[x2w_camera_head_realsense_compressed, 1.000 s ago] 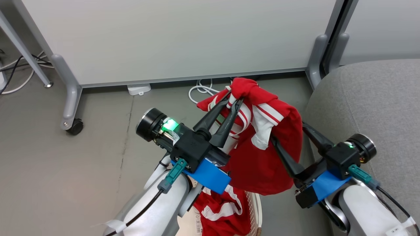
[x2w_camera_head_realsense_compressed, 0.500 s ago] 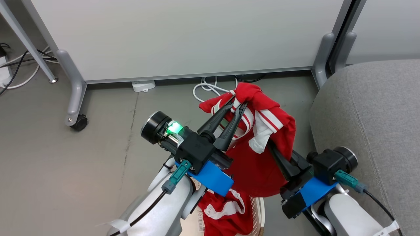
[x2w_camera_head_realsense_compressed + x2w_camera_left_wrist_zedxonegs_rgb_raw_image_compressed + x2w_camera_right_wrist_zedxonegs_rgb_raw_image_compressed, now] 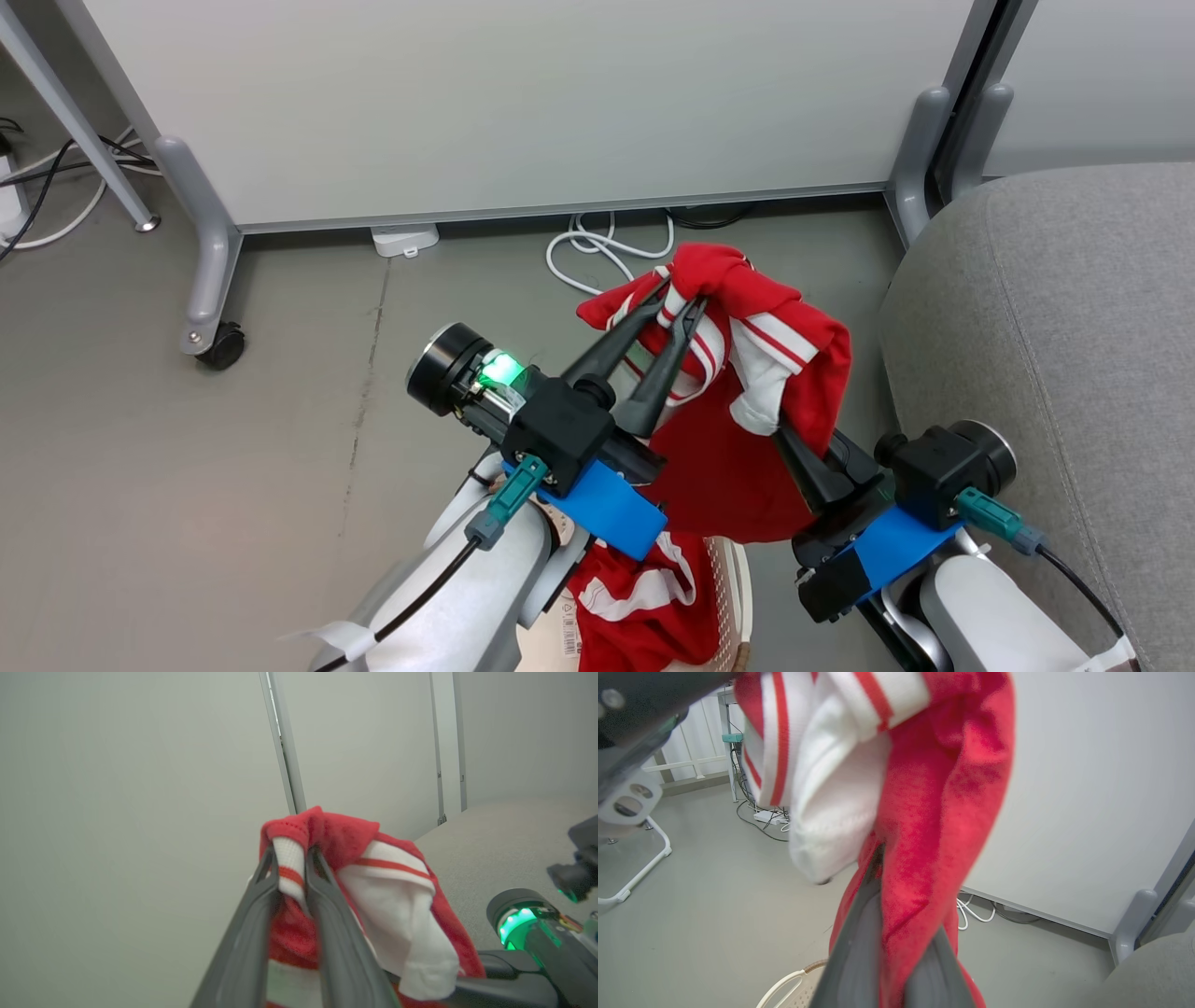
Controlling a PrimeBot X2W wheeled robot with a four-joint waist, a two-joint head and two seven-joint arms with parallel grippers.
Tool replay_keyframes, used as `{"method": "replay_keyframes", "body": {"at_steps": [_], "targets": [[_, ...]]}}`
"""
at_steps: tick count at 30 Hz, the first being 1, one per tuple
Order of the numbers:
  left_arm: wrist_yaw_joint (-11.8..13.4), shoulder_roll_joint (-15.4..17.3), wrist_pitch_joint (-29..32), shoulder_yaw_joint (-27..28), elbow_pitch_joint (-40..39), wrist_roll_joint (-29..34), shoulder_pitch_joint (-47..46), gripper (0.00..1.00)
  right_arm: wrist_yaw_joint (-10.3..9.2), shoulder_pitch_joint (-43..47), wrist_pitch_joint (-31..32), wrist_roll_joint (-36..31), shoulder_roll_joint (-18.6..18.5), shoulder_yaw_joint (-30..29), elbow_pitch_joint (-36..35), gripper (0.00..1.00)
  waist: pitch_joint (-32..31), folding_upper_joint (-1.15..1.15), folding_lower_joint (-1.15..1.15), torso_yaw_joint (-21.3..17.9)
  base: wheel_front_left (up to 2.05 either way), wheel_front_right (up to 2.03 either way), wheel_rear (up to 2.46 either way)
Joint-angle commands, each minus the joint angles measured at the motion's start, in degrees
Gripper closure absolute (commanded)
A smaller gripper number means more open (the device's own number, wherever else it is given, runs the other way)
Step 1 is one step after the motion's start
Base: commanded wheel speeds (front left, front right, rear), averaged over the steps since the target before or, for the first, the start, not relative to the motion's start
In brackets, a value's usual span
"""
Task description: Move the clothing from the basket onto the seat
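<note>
Head view, 6 o'clock edge: a cream perforated plastic laundry basket (image 3: 728, 579) with a brown woven-look rim stands on the grey floor (image 3: 187, 485). A bright red soft fabric sports garment with white stripes, the second garment (image 3: 635, 597), lies in it, partly hidden by the left forearm. The pale left forearm rises from 7 o'clock with the wrist pitched up and its long dark fingers pointing to 1 o'clock. The left gripper (image 3: 680, 297) is nearly closed, and the left wrist view shows its fingers pinching a white band with a red stripe. That band belongs to the lifted garment (image 3: 738, 448), also bright red soft fabric with white trim. The right forearm enters from 5 o'clock with its fingers pointing to 11 o'clock. The right gripper (image 3: 794, 443) sits lower, its tips buried under the cloth. In the right wrist view its jaws are closed, with a red fold caught between them. The lifted garment hangs between the two grippers above the basket, bunched at the top, its lower edge near the rim. At 3 o'clock is the large light grey fabric-upholstered sofa seat (image 3: 1055, 327) with a rounded corner and a stitched seam. A strip of floor shows between it and the cloth. At 12 o'clock, further off, a coiled white cable (image 3: 597, 252) lies on the floor. Beyond it is a pale partition panel (image 3: 523, 103) on grey legs, with a black caster (image 3: 222, 343) at 9 o'clock.
</note>
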Motion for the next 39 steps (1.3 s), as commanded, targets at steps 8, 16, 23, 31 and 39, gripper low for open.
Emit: {"method": "replay_keyframes", "body": {"at_steps": [8, 16, 23, 31, 39], "targets": [[0.3, -0.1, -0.3, 0.0, 0.2, -0.7, -0.3, 0.00, 0.03, 1.1, -0.2, -0.5, 0.6, -0.8, -0.5, 1.00, -0.2, 0.00, 0.00, 0.1, 0.00, 0.00, 0.00], [0.7, 0.4, -0.3, 0.1, -0.2, -0.8, 0.2, 0.00, 0.03, 1.6, -0.2, -0.7, 1.2, -2.3, -0.8, 1.00, 0.4, 0.00, 0.00, -0.7, 0.00, 0.00, 0.00], [0.5, 1.0, -0.3, -0.2, -0.2, -0.8, 0.4, 0.00, 0.03, 2.0, -0.2, -1.3, 2.0, -4.7, -1.2, 1.00, 1.7, 0.00, 0.00, -3.1, 0.00, 0.00, 0.00], [0.1, 1.2, -0.3, -1.0, 0.4, -0.6, -0.2, 0.00, 0.03, 2.8, -0.2, -2.0, 2.8, -8.1, -2.0, 1.00, 3.2, 0.00, 0.00, -6.2, 0.00, 0.00, 0.00], [-0.1, 1.3, -0.3, -1.9, 1.1, -0.6, -0.7, 0.00, 0.03, 3.8, -0.2, -2.7, 3.5, -12.2, -2.8, 1.00, 4.0, 0.00, 0.00, -9.9, 0.00, 0.00, 0.00]]}}
